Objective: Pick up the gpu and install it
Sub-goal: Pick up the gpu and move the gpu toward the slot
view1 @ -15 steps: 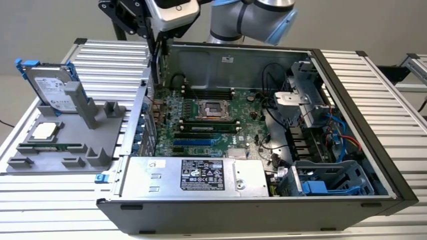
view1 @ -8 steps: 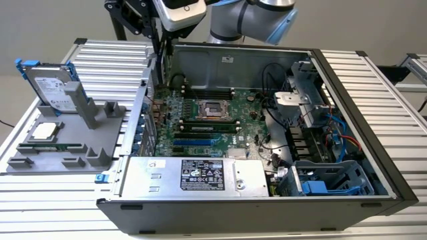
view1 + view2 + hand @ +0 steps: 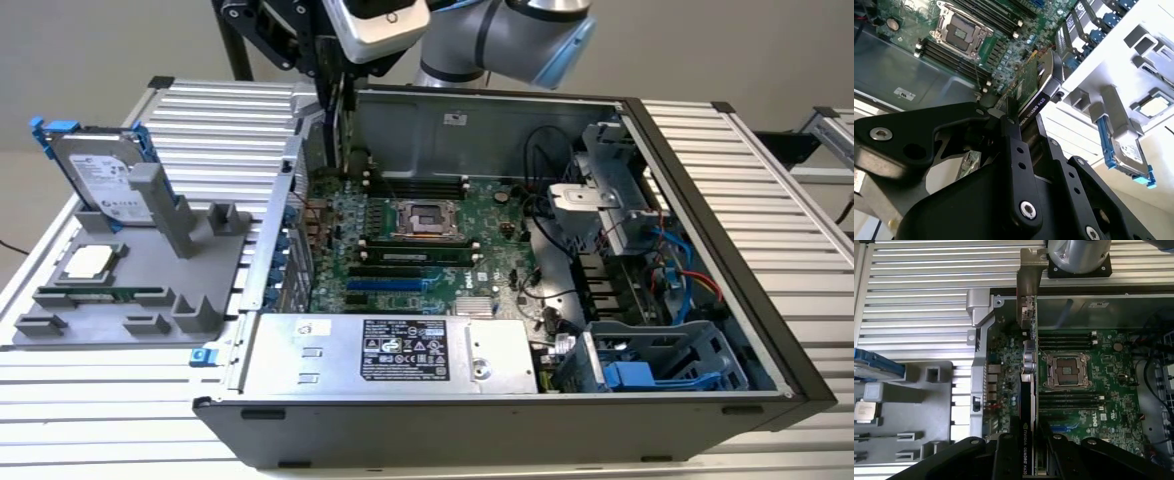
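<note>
Gpu point(image 3: 1026, 390) is pinched edge-on in the pincer point(image 3: 1028, 450), sticking straight out ahead of it, over the motherboard point(image 3: 1104, 375) inside the open case point(image 3: 467, 430). Gray parts tray point(image 3: 200, 245) with the hard drive point(image 3: 107, 180) sits off to one side.

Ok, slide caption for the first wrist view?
Black gripper holds the flat green-and-black gpu with silver end bracket edge-on over the green motherboard in the open computer case.
</note>
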Controlling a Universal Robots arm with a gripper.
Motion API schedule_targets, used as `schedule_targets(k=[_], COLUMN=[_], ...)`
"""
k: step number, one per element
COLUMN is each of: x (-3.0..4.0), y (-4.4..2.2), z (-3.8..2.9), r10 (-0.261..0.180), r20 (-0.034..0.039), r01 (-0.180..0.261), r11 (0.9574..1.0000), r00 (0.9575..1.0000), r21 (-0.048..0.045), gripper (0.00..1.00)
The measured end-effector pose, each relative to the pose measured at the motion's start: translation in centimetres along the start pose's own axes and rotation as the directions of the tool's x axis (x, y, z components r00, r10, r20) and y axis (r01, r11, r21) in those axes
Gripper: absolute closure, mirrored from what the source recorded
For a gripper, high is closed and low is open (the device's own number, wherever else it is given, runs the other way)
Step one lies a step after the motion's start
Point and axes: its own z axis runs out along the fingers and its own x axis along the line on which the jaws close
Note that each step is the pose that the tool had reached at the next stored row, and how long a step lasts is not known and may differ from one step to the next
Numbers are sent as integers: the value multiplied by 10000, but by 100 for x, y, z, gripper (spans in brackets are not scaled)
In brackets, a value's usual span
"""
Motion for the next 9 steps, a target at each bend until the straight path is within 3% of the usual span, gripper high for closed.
schedule_targets(k=[9], x=[-52], y=[2], z=[0], r10=[0], r20=[0], r01=[0], r11=[10000], r00=[10000], r21=[0], gripper=[100])
